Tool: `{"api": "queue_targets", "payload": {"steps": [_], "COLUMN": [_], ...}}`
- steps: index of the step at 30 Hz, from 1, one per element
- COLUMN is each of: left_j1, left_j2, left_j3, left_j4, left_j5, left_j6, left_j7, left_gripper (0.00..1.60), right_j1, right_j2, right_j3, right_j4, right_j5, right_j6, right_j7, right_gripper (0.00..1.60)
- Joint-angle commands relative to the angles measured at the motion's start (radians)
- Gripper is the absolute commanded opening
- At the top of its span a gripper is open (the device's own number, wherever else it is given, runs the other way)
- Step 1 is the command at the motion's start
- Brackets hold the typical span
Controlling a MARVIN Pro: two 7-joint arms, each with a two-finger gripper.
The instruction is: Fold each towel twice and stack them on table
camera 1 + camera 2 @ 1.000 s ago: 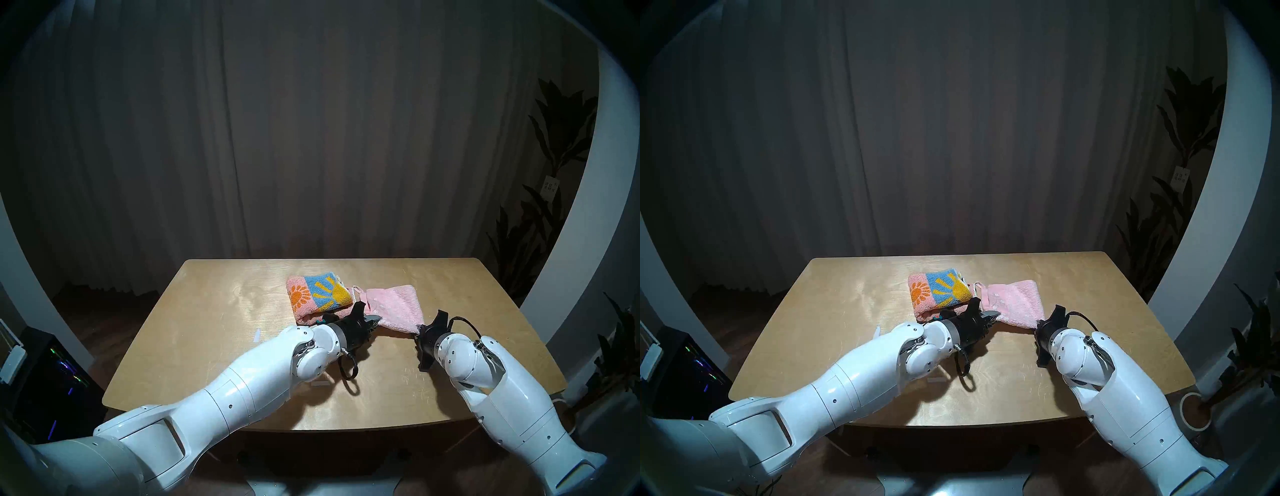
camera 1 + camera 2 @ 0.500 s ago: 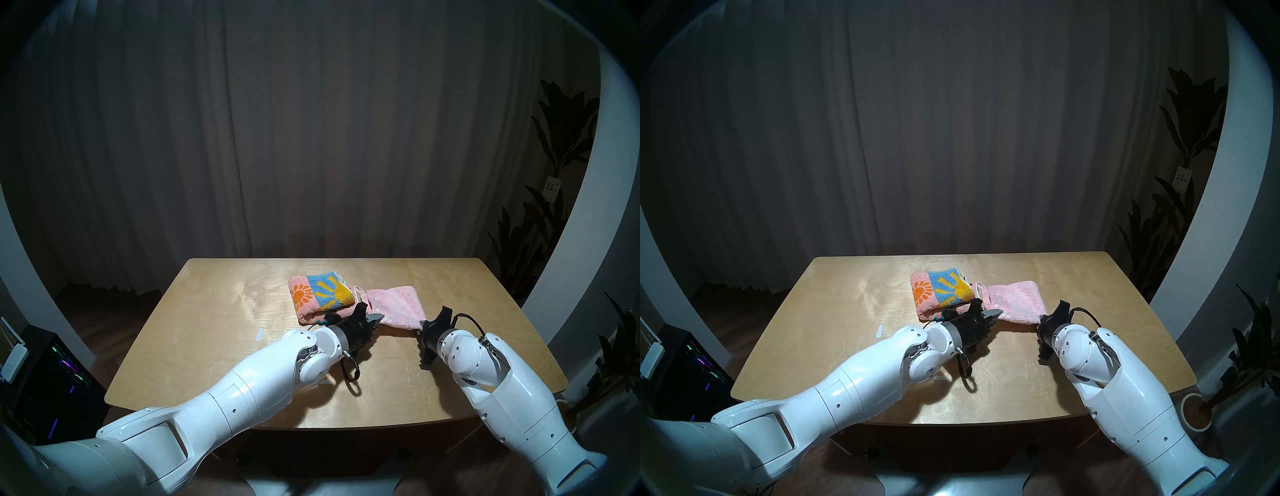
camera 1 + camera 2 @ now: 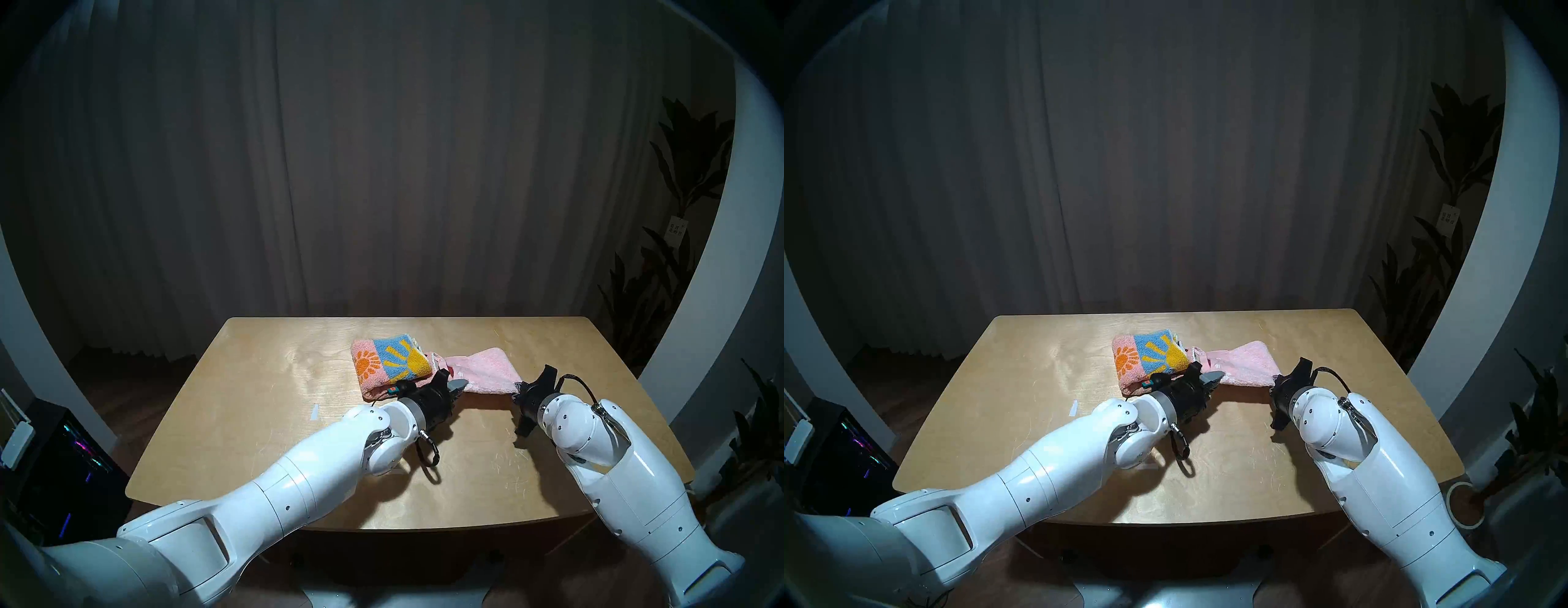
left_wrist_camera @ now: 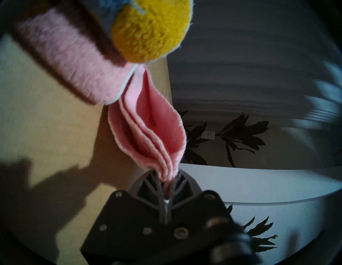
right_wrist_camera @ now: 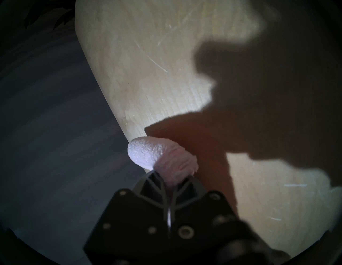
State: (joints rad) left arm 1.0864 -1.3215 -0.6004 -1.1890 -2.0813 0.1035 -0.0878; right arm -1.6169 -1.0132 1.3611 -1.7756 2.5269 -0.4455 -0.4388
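Far left, off the surface (image 3: 237,424): a dark computer case (image 3: 63,463) with coloured lights on the floor. A small white tape mark (image 3: 314,412) sits on the wood left of centre.

Sunflower towel (image 3: 388,363) – folded, pink and blue with orange and yellow flowers, lying flat on the surface toward the far middle. Its right edge touches or overlaps the loop corner of the pale pink towel (image 3: 488,369); cannot tell which lies on top.

Left tool (image 3: 460,385) – clamped on the near-left corner of the pale pink towel. Left wrist view shows several pink layers bunched and pinched between the grey fingers (image 4: 148,185), the layers fanning out ahead of the tips, sunflower towel just beyond.

The pale pink towel is folded and stretched between the two tools, its near edge raised off the wood; whether the far edge rests on the surface cannot be told.

Right tool (image 3: 518,387) – clamped on the near-right corner of the same towel. Right wrist view shows a rounded pink wad squeezed between its fingers (image 5: 153,186), above the surface near its edge, with shadow under it.

Far right, a dark leafy plant (image 3: 679,212) carrying a white label, standing in front of the curtain.
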Motion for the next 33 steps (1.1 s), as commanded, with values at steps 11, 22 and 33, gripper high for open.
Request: {"api": "queue_targets", "payload": {"steps": [11, 22, 33], "left_j1": [-0.035, -0.02, -0.025], "left_j2": [0.017, 0.05, 0.069], "left_j3": [-0.052, -0.067, -0.083], "left_j4": [-0.066, -0.134, -0.161], "left_j5": [0.076, 0.087, 0.1], "left_j6": [-0.094, -0.108, -0.112], "left_j7": [-0.085, -0.082, -0.084], "left_gripper": [0.0, 0.0, 0.0], "right_j1": [0.011, 0.034, 0.049], "right_j2": [0.006, -0.004, -0.019], "right_j3": [0.049, 0.069, 0.068], "right_j4": [-0.066, -0.103, -0.122], "right_j5": [0.009, 0.011, 0.006], "right_j6": [-0.027, -0.045, -0.062], "right_j7": [0.031, 0.04, 0.051], "right_gripper": [0.0, 0.0, 0.0]}}
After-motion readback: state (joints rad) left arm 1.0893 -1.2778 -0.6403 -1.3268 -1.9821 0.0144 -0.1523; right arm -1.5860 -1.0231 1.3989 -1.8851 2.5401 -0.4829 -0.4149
